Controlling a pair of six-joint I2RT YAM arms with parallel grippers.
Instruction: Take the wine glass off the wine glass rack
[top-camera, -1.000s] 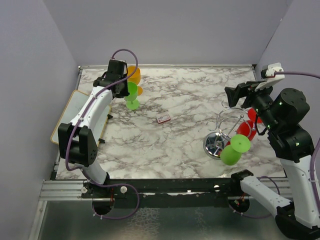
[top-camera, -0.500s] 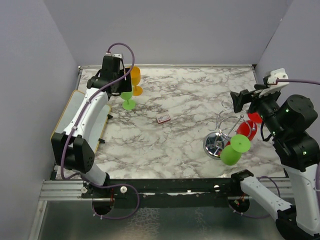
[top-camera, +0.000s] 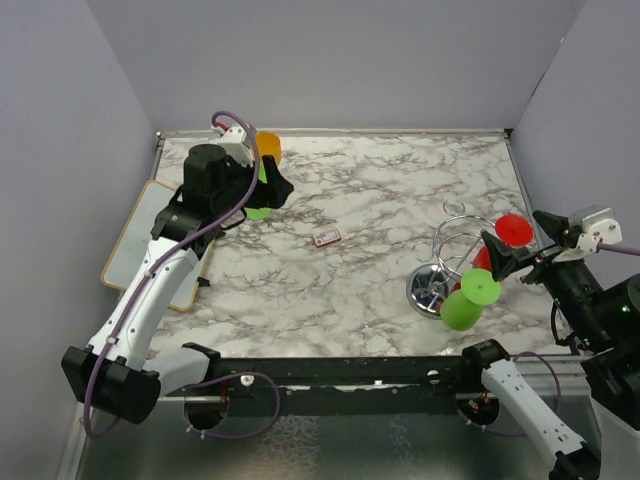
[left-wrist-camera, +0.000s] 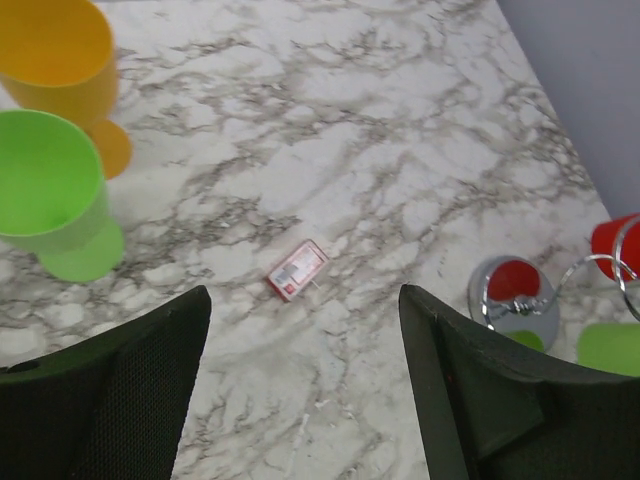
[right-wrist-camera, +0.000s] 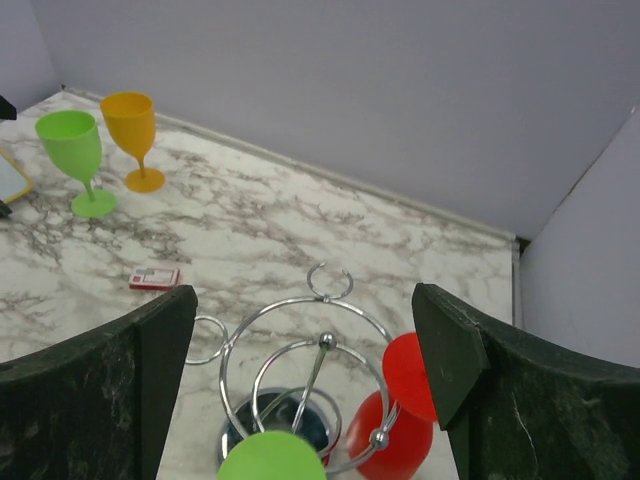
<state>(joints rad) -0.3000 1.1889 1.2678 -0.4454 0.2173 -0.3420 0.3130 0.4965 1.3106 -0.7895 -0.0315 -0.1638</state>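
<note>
Wine glass rack (right-wrist-camera: 320, 362) seemingly carries red glass (right-wrist-camera: 402, 432), green glass (right-wrist-camera: 270, 463); left claw (left-wrist-camera: 303, 305), right claw (right-wrist-camera: 305, 300) spread.

Tabletop (top-camera: 380, 190): white marble pattern with grey veining.
Wine glass rack (top-camera: 428, 290), beneath the right claw (right-wrist-camera: 305, 300): bright chrome wire and base.
On it: one red wine glass (right-wrist-camera: 400, 430) and one lime-green wine glass (top-camera: 465, 300).
Ahead and to the left of the left claw (left-wrist-camera: 302, 295): a lime-green standing glass (left-wrist-camera: 50, 190) and an orange standing glass (left-wrist-camera: 60, 60).
Just ahead of the left claw: a small red-and-white card (left-wrist-camera: 298, 270).
Fingers of both claws: black.
Cable (top-camera: 240, 118): purple.
Walls (top-camera: 350, 60): pale lavender-grey.
</note>
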